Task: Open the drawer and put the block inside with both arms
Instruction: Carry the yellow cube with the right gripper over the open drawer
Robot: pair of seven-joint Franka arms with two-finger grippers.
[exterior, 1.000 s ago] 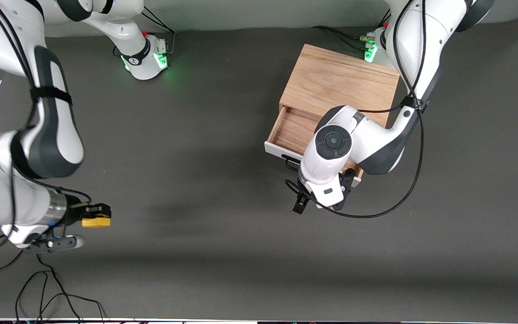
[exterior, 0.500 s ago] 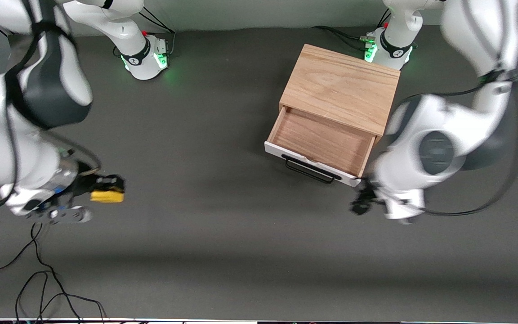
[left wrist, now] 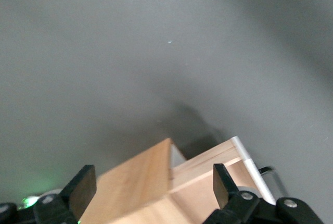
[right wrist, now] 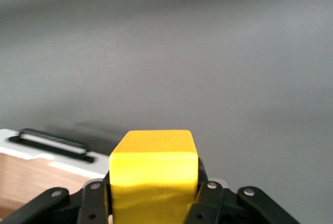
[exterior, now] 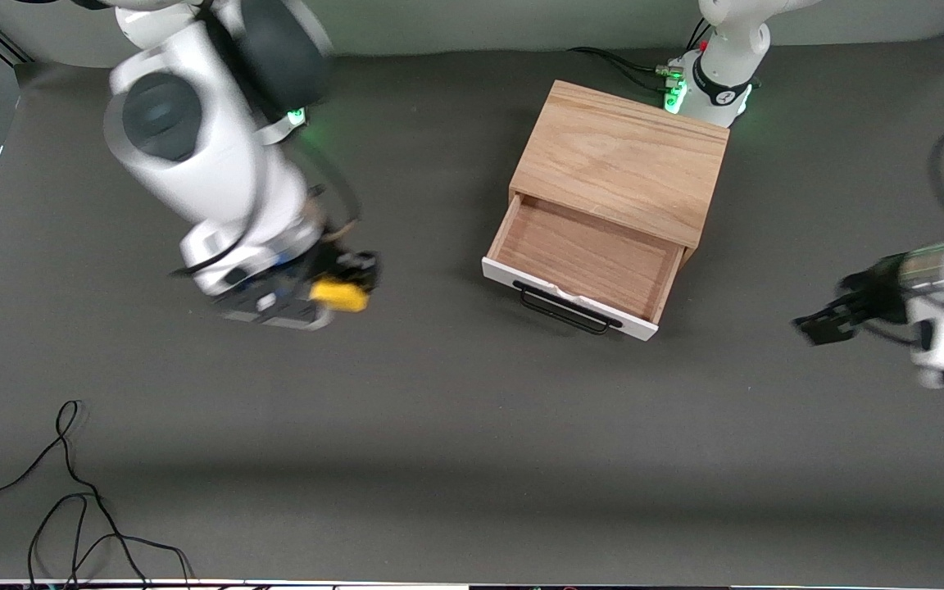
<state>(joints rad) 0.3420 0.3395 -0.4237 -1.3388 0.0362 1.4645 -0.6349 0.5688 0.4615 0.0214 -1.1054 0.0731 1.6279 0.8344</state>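
the dark tabletop [exterior: 456, 459] is mostly bare, with the light-wood box [exterior: 624, 156] sitting toward the left arm's end, close to that arm's base. its drawer [exterior: 587, 262] is already pulled out toward the front camera, white panel and black wire handle [exterior: 566, 310] leading, and nothing lies inside it yet.

what changed in the last second: the left arm was parked right over the drawer front, and now it has swung clear, so the left end effector [exterior: 828, 319] hangs over bare tabletop out at its own end. in the left wrist view its fingers [left wrist: 83, 187] stand spread wide with nothing between them.

meanwhile the right arm came across from its end of the tabletop. the right end effector [exterior: 341, 287] is now up over the open stretch between its base and the drawer, pinching the yellow block [exterior: 339, 295], which the right wrist view shows snug between the pads.

so i'd say opening is done and this is mid-carry. remaining: get over the tray, lower, let go.
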